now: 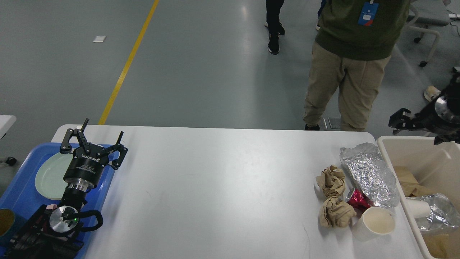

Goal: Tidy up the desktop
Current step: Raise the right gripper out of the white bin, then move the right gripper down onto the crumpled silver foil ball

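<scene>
The white desktop [222, 187] spans the view. At its right end lie two crumpled brown paper balls [331, 180] [336, 213], a silver foil bag [370, 174], a red wrapper [355, 198] and a white paper cup [375, 223] standing upright. My left gripper [103, 130] is open and empty, held above the blue tray's far right corner. My right gripper [399, 120] hangs in the air above the beige bin's far rim, dark and partly cut off by the frame edge. Its fingers cannot be told apart.
A blue tray [21, 194] at the left holds a pale green plate [50, 176]. A beige bin [417, 151] at the right holds crumpled foil [440, 216], a white cup [418, 208] and brown paper. A person [352, 64] stands just behind the table's far edge.
</scene>
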You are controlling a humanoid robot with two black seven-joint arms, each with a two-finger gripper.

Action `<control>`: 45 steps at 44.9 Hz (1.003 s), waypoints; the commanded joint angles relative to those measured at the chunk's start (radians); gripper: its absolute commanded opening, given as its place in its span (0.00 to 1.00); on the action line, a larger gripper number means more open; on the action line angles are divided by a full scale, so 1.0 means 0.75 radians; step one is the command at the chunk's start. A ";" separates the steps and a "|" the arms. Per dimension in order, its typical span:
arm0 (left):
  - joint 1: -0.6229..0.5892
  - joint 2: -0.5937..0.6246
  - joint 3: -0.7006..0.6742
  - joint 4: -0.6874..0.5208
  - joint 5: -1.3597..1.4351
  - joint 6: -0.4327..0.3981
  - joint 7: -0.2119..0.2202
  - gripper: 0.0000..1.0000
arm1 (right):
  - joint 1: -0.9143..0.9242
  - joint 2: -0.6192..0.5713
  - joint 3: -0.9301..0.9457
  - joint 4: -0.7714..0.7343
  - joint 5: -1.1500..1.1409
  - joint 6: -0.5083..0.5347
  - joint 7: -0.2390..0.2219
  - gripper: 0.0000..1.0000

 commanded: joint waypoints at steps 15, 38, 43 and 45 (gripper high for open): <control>0.002 0.002 0.000 0.000 0.000 0.002 0.000 0.96 | 0.823 0.241 -0.010 0.650 0.010 0.460 -0.001 1.00; 0.002 0.002 0.000 0.000 0.000 0.002 0.000 0.96 | 1.035 0.219 0.044 0.963 0.026 0.444 0.013 1.00; 0.000 0.000 0.000 0.000 0.000 0.000 0.000 0.96 | 1.035 0.221 0.044 0.941 0.028 0.442 0.013 1.00; 0.002 0.002 0.000 0.000 0.000 0.000 0.000 0.96 | 1.035 0.219 0.044 0.937 0.028 0.442 0.011 1.00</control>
